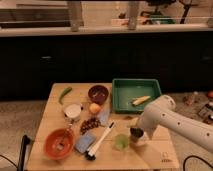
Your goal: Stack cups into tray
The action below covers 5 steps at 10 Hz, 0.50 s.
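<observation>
The dark-green tray (122, 99) stands at the table's back right, with a yellow banana-like piece (140, 100) inside. The translucent light-green cup (121, 142) stands on the table in front of the tray, near the front edge. Right beside it, the dark metal tumbler (135, 133) sits at the end of my white arm (172, 122). My gripper (136, 136) is at the tumbler, just right of the green cup; the arm hides most of it.
On the wooden table (155, 155): an orange bowl (58, 143) front left, a white-handled brush (100, 142), a blue sponge (85, 142), grapes (90, 123), an apple (94, 108), a red-brown bowl (98, 93), a white bowl (73, 110), a green pepper (65, 93).
</observation>
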Motion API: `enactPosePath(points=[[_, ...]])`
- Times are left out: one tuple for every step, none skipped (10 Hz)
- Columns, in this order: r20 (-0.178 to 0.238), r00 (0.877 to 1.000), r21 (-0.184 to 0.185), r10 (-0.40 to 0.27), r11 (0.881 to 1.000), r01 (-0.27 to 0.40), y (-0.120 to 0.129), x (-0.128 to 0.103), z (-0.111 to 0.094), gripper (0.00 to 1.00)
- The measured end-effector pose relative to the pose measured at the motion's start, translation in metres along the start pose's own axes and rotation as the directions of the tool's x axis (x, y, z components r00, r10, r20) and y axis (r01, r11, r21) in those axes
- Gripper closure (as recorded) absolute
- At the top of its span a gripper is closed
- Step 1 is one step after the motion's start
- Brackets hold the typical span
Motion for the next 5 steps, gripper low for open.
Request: enactPosePath(points=[[-0.005,1.0,-0.003,-0.003,1.0,0.003,-0.0027,0.0001,-0.0004,0.38],[-0.006,1.0,-0.003,-0.001,1.0,0.001,-0.0052,-0.0005,-0.0009,0.48],[-0.006,1.0,-0.003,0.002,1.0,-0.002,-0.0075,-0.001,-0.001,0.56],[-0.009,1.0,-0.007,0.004,1.0,-0.004,-0.008,-0.0005,-0.0008,0.68],[-0.006,1.0,-0.01,0.008,1.0,-0.008,-0.0082,-0.0014,-0.0004,0.79]])
